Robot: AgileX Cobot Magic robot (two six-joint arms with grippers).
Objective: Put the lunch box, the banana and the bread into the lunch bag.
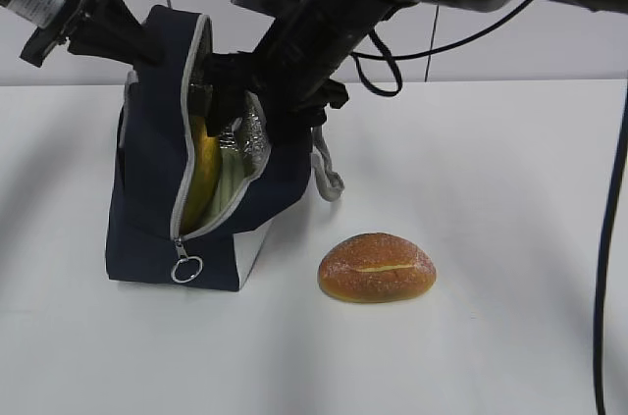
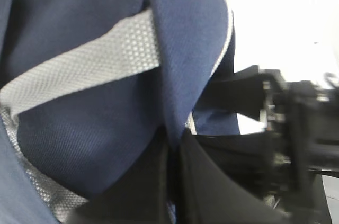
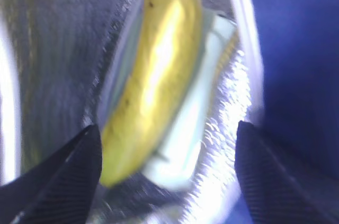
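- The bread [image 1: 377,268] lies alone on the table [image 1: 510,337], right of the lunch bag [image 1: 147,199], its long axis running left to right.
- The right claw [image 3: 168,176] stands wide open and empty at the bag's mouth, above the banana [image 3: 153,75] and lunch box [image 3: 196,128]; it is the nearer arm.
- The left claw [image 2: 172,181] is pinched shut on the bag's flap.

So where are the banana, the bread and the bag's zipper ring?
banana [image 3: 153,81]: right wrist view, middle of its yellow skin.
bread [image 1: 377,267]: exterior view, slit along its top.
zipper ring [image 1: 186,269]: exterior view, rim of the metal ring.
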